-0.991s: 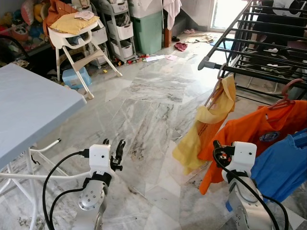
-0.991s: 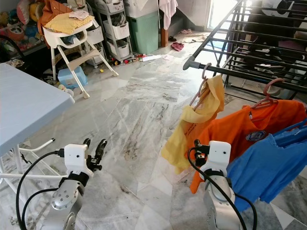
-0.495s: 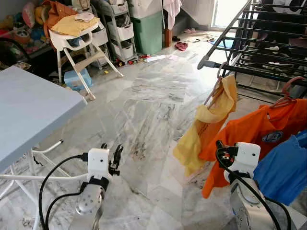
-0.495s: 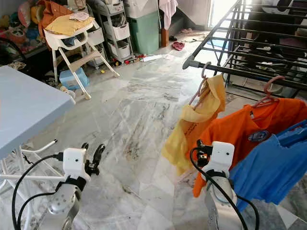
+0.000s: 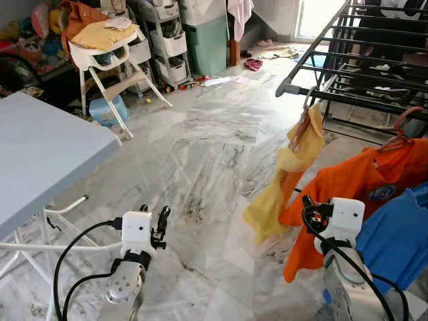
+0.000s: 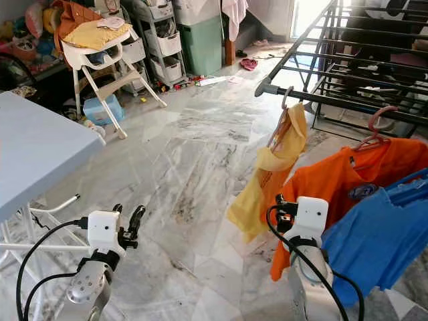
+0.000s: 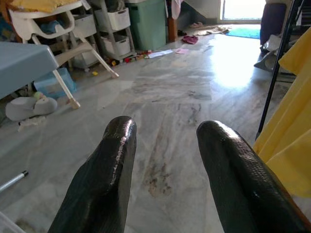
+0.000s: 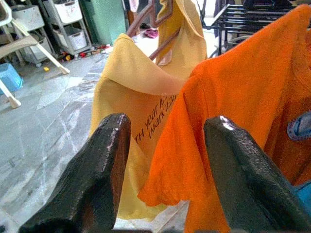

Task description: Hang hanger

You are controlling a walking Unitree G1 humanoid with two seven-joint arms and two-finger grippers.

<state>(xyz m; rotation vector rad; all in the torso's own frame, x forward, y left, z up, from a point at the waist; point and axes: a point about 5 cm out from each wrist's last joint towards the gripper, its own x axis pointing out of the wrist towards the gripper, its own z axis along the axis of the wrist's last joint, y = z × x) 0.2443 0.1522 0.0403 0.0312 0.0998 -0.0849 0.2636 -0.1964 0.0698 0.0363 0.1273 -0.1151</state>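
Black drying rack (image 5: 364, 50) at right; near its end corner a pink hanger (image 6: 286, 100) hooks the front rail, carrying a yellow shirt (image 5: 286, 180). Beside it an orange shirt (image 5: 348, 194), then a blue one (image 5: 398, 237). Right gripper (image 8: 165, 160) fingers spread, empty, facing the shirts. Left gripper (image 7: 167, 170) low over marble floor (image 5: 207, 147), spread, empty.

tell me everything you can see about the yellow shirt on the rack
The yellow shirt hangs on a pinkish hanger hooked over the dark drying rack's end bar. It looks like soft cloth, crumpled and draping down unevenly, with dark printed lettering. Its lower edge hangs above the marble floor. The orange shirt hangs right beside it.
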